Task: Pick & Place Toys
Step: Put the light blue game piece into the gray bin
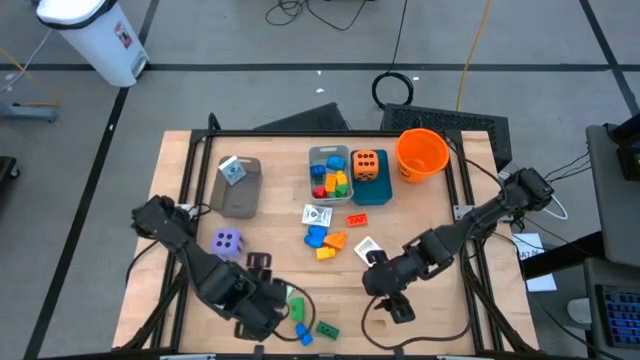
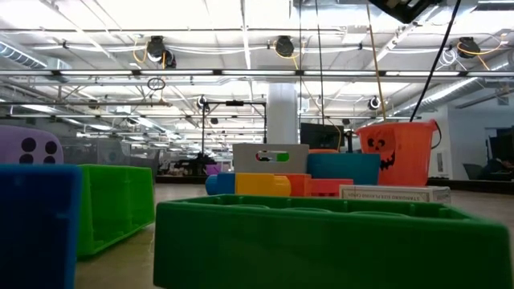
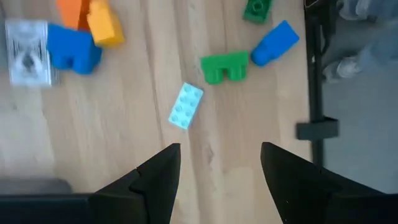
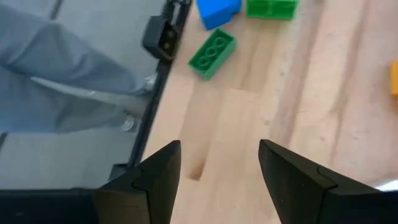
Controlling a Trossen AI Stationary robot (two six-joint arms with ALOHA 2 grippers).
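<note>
Both grippers hover open above the table's near edge and touch nothing. My left gripper (image 3: 221,149) (image 1: 272,312) points down at bare wood just short of a light blue brick (image 3: 186,106). Beyond that brick lie a green brick (image 3: 225,67) and a blue brick (image 3: 275,43). My right gripper (image 4: 219,146) (image 1: 398,305) slants down over bare wood, with a green brick (image 4: 211,53) and a blue brick (image 4: 217,9) ahead of it. A purple die (image 1: 228,243), blue and orange bricks (image 1: 322,240), a red brick (image 1: 357,219) and white packets (image 1: 317,214) lie flat mid-table.
At the far side stand a grey bin (image 1: 238,185), a grey bin holding bricks (image 1: 328,172), a teal bin with an orange die (image 1: 368,175) and an orange bucket (image 1: 420,153). A person's grey-clad leg (image 4: 56,68) shows past the table's near edge (image 4: 158,74).
</note>
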